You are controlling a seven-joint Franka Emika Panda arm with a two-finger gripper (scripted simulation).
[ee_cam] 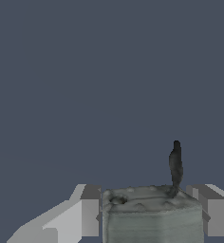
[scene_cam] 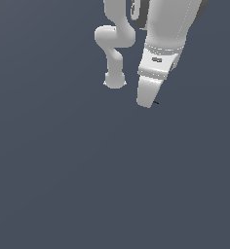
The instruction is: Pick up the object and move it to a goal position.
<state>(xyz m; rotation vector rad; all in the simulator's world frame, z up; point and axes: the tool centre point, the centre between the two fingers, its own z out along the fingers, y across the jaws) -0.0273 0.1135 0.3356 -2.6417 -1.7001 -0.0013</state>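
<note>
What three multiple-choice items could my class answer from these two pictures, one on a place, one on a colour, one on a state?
1. Where is the grey object in the wrist view?
A. Between the two fingers
B. Far off on the floor
C. On top of the arm

2. What colour is the thin bit rising from it?
A. Red
B. Black
C. Yellow

3. How does the gripper stand?
A. Wide open, nothing in it
B. Out of sight
C. Shut on the object

Answers: 1 A, a finger flanks each side. 2 B, it is dark against the floor. 3 C, both fingers sit against the block's sides.
</note>
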